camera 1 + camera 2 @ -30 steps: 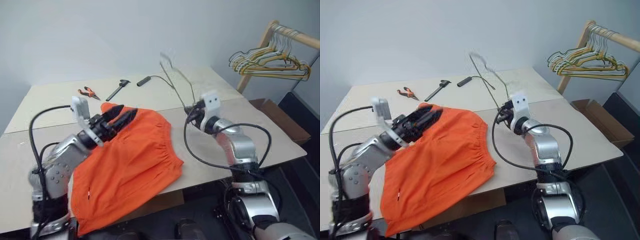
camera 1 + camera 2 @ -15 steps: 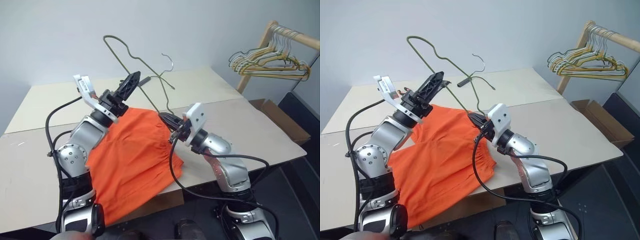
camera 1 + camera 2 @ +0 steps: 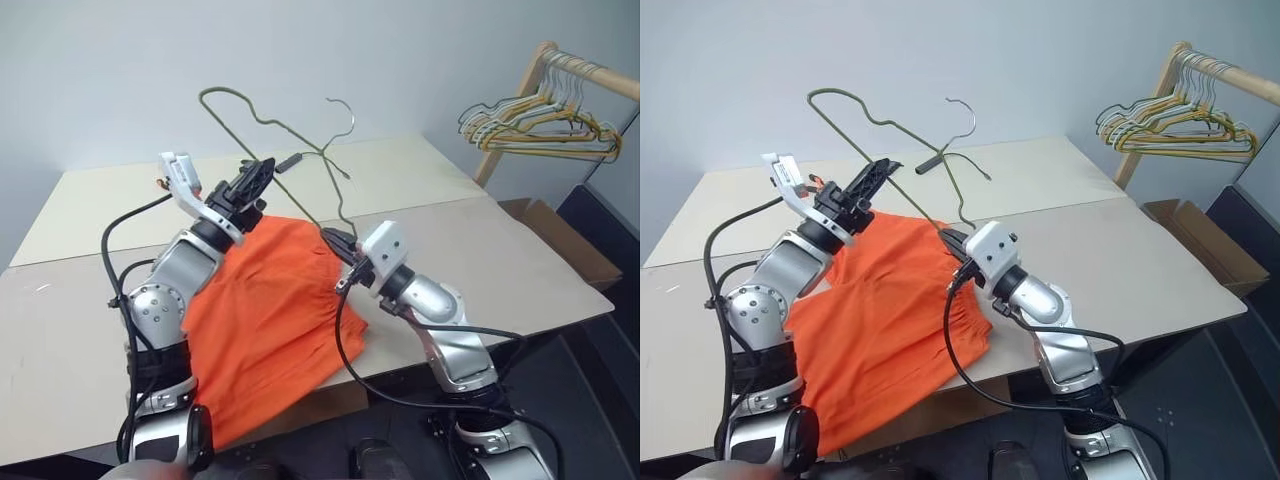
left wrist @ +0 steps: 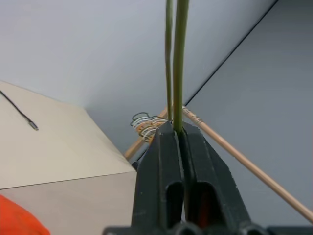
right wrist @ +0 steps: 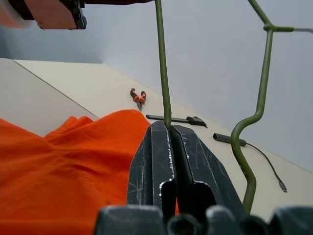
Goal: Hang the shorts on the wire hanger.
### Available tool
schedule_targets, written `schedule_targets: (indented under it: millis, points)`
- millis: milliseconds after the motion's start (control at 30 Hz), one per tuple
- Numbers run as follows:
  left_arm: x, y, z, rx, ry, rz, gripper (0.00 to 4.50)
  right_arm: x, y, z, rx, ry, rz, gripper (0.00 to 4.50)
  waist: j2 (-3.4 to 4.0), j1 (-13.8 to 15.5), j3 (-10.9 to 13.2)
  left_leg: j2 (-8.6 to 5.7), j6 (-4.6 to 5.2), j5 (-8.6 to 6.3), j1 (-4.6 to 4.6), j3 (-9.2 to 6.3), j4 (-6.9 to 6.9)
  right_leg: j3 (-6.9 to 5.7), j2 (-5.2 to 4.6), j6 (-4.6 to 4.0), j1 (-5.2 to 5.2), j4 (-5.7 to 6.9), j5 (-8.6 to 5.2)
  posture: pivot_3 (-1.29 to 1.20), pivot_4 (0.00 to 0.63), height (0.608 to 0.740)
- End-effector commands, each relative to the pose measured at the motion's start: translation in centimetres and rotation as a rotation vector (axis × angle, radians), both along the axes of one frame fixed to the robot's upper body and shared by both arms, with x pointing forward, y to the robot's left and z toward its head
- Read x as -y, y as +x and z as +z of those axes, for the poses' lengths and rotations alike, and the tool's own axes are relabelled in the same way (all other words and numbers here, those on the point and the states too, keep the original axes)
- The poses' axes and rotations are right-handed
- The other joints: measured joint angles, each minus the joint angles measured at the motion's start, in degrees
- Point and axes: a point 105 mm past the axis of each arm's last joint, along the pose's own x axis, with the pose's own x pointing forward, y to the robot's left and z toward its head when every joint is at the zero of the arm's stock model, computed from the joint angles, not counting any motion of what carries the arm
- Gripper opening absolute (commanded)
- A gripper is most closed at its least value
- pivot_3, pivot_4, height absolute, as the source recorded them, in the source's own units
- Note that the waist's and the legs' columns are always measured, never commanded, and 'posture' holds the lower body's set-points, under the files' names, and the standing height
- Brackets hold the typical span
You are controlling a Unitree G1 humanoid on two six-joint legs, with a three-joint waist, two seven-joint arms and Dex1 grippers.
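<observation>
Shorts (image 3: pixel 265 310) lie spread on table (image 3: pixel 80 290), one edge draped over near side — not gripped. Wire hanger (image 3: pixel 275 130) held aloft above them, hook up. Left gripper (image 3: pixel 255 180) clamped on one wire run, right gripper (image 3: pixel 335 238) pinching lower corner. Step: hanger readied in both grippers, shorts not yet threaded. Next likely needs one gripper freed for waistband, or hanger lowered to fabric.

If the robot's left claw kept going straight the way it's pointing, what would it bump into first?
Probably nothing nearby. The left gripper, shut on the wire hanger, points up and across, above the table; past its tips lies open air, then the grey wall. Depth is hard to judge.
</observation>
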Motion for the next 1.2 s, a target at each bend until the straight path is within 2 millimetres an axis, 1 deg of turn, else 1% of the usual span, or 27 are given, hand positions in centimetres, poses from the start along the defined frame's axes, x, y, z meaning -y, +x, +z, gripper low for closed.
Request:
schedule_targets:
  millis: [33, 133, 167, 200, 233, 333, 400, 433, 467, 500, 533, 600, 667, 700, 733, 800, 833, 900, 1033, 1100, 1133, 1200]
  points:
    - [-0.1, 0.2, 1.0, 0.034, 0.009, 0.032, 0.03, -0.1, -0.4, 1.7, 0.125, -0.013, 0.011, 0.00, 0.00, 0.0, 0.0, 0.00, 0.00, 0.00, 0.00, 0.00, 0.00, 0.00, 0.00, 0.00, 0.00, 0.00, 0.00, -0.12, 0.000, 0.740]
    - [-0.3, 0.1, 0.9, 0.051, 0.042, 0.048, 0.00, 0.1, -0.1, 1.7, 0.169, -0.056, -0.006, 0.80, 0.00, 0.0, 0.0, -0.01, 0.01, 0.00, 0.00, 0.00, 0.00, 0.01, -0.01, 0.00, 0.00, -0.02, 0.00, -0.12, 0.000, 0.740]
    - [-0.3, 0.0, 0.9, 0.062, 0.053, 0.053, 0.00, 0.1, -0.2, 1.7, 0.175, -0.058, 0.000, 1.13, 0.00, 0.0, 0.0, -0.01, 0.01, 0.00, -0.01, 0.00, 0.00, 0.01, 0.00, 0.00, 0.00, -0.02, 0.00, -0.12, 0.000, 0.740]
    - [-0.5, 0.0, 1.0, 0.075, 0.052, 0.062, 0.00, 0.2, -0.2, 1.8, 0.185, -0.057, 0.001, 1.55, 0.00, 0.0, 0.0, -0.01, 0.01, 0.00, 0.00, 0.00, 0.00, 0.00, 0.00, 0.00, 0.00, -0.02, 0.00, -0.12, 0.000, 0.740]
    - [-0.7, -0.1, 1.2, 0.089, 0.050, 0.071, 0.00, 0.2, -0.3, 2.0, 0.191, -0.053, 0.009, 1.83, 0.00, 0.0, 0.0, 0.00, 0.01, 0.00, 0.00, 0.00, 0.00, 0.01, 0.00, 0.00, 0.00, -0.02, 0.00, -0.12, 0.000, 0.740]
    - [-1.3, 0.1, 1.4, 0.112, 0.066, 0.102, 0.00, 0.3, -0.5, 2.2, 0.193, -0.044, 0.028, 2.86, 0.00, 0.0, 0.0, 0.01, 0.01, -0.01, 0.00, 0.00, 0.00, 0.00, 0.00, 0.00, 0.00, -0.02, 0.00, -0.12, 0.000, 0.740]
    - [-1.8, 0.3, 1.6, 0.127, 0.079, 0.122, 0.00, 0.7, -0.9, 2.0, 0.127, -0.025, 0.099, 3.56, -0.01, 0.0, 0.0, 0.00, 0.04, -0.02, 0.00, 0.00, 0.00, 0.00, 0.00, 0.00, 0.01, -0.02, 0.00, -0.11, 0.000, 0.740]
    - [-2.1, 0.2, 1.9, 0.151, 0.083, 0.116, 0.00, 1.2, -0.8, 1.8, 0.051, 0.010, 0.120, 3.99, 0.00, 0.0, 0.0, 0.00, 0.07, -0.04, 0.02, -0.01, 0.00, 0.00, 0.00, 0.00, 0.03, -0.02, 0.00, -0.11, 0.000, 0.740]
    - [-2.2, -0.1, 2.2, 0.179, 0.089, 0.099, 0.00, 1.6, -0.7, 1.6, -0.020, 0.038, 0.143, 4.30, -0.01, 0.0, 0.0, 0.00, 0.14, -0.08, 0.03, 0.00, 0.00, -0.01, 0.00, 0.00, 0.04, -0.03, 0.00, -0.11, 0.000, 0.740]
    - [-2.3, -0.5, 2.5, 0.204, 0.095, 0.081, 0.00, 1.9, -0.7, 1.5, -0.071, 0.054, 0.161, 4.30, -0.02, 0.0, 0.0, 0.02, 0.17, -0.09, 0.02, -0.01, 0.00, -0.02, 0.00, 0.00, 0.05, -0.03, 0.00, -0.11, 0.000, 0.740]
    - [-2.3, -1.1, 2.9, 0.248, 0.103, 0.043, 0.00, 2.4, -0.5, 1.4, -0.179, 0.088, 0.200, 4.30, -0.02, 0.0, 0.0, 0.03, 0.18, -0.09, 0.01, -0.02, 0.01, -0.04, -0.01, 0.00, 0.04, -0.04, 0.00, -0.11, 0.000, 0.740]
    - [-2.7, -2.5, 3.6, 0.328, 0.089, -0.030, 0.00, 3.2, -0.3, 1.6, -0.317, 0.122, 0.249, 4.30, -0.01, 0.0, 0.0, 0.04, 0.21, -0.11, 0.00, -0.01, 0.02, -0.05, -0.02, -0.01, 0.04, -0.05, 0.01, -0.11, 0.000, 0.740]
    - [-3.3, -3.9, 4.6, 0.406, 0.061, -0.109, 0.00, 4.2, -0.5, 2.0, -0.502, 0.186, 0.359, 4.30, -0.01, -0.1, 0.0, 0.06, 0.25, -0.13, -0.01, 0.02, 0.04, -0.03, -0.03, -0.02, 0.00, -0.03, 0.01, -0.11, 0.000, 0.740]
    - [-3.6, -4.8, 5.0, 0.451, 0.056, -0.152, 0.00, 4.8, -0.6, 2.3, -0.542, 0.185, 0.398, 4.30, 0.00, -0.1, 0.0, 0.08, 0.26, -0.14, -0.02, 0.02, 0.05, -0.04, -0.02, -0.02, -0.01, -0.03, 0.01, -0.11, 0.000, 0.740]
    - [-3.8, -5.8, 5.4, 0.505, 0.045, -0.207, 0.00, 5.3, -0.8, 2.3, -0.642, 0.203, 0.457, 4.30, 0.00, -0.1, 0.0, 0.09, 0.27, -0.15, -0.02, 0.00, 0.06, -0.06, -0.02, -0.03, 0.00, -0.04, 0.01, -0.11, 0.000, 0.740]
    - [-4.4, -7.4, 5.9, 0.593, 0.024, -0.296, 0.00, 6.1, -1.3, 2.5, -0.735, 0.208, 0.547, 4.30, 0.00, 0.0, 0.0, 0.10, 0.30, -0.16, -0.02, 0.00, 0.05, -0.09, 0.01, -0.04, 0.01, -0.06, -0.01, -0.10, 0.000, 0.740]
    - [-4.6, -7.9, 6.1, 0.619, 0.018, -0.325, 0.00, 6.4, -1.8, 2.8, -0.790, 0.234, 0.621, 4.30, -0.01, 0.0, 0.0, 0.12, 0.31, -0.17, -0.02, -0.03, 0.06, -0.17, 0.02, -0.06, 0.03, -0.09, -0.02, -0.10, 0.000, 0.740]
    - [-4.8, -8.2, 6.2, 0.633, 0.013, -0.351, 0.00, 6.6, -2.6, 3.6, -0.813, 0.243, 0.725, 4.30, -0.01, 0.1, 0.0, 0.11, 0.32, -0.18, -0.02, -0.04, 0.06, -0.20, 0.02, -0.05, 0.07, -0.13, -0.02, -0.10, 0.000, 0.740]
    - [-5.1, -8.4, 6.6, 0.667, -0.024, -0.374, 0.00, 5.4, -3.4, 4.7, -0.844, 0.209, 0.841, 4.30, -0.01, 0.1, 0.0, 0.07, 0.34, -0.19, -0.04, -0.04, 0.11, -0.15, 0.00, -0.02, 0.08, -0.11, -0.01, -0.11, 0.000, 0.740]
    - [-4.8, -8.5, 6.5, 0.677, -0.025, -0.393, 0.00, 4.2, -3.6, 5.0, -0.843, 0.181, 0.886, 4.30, -0.02, 0.0, 0.0, 0.08, 0.35, -0.19, -0.06, -0.04, 0.16, -0.15, 0.00, 0.00, 0.07, -0.09, 0.00, -0.11, 0.000, 0.740]
    - [-4.6, -8.4, 6.3, 0.675, -0.021, -0.394, 0.00, 3.3, -3.6, 4.9, -0.828, 0.142, 0.887, 4.30, -0.01, -0.1, 0.0, 0.09, 0.35, -0.20, -0.07, -0.04, 0.17, -0.15, 0.01, 0.01, 0.06, -0.09, 0.00, -0.11, 0.000, 0.740]
    - [-4.3, -8.2, 6.2, 0.668, -0.019, -0.391, 0.00, 2.1, -3.6, 4.8, -0.806, 0.091, 0.879, 4.30, -0.02, -0.1, 0.0, 0.09, 0.35, -0.20, -0.07, -0.02, 0.17, -0.12, 0.01, 0.01, 0.04, -0.07, 0.01, -0.12, 0.000, 0.740]
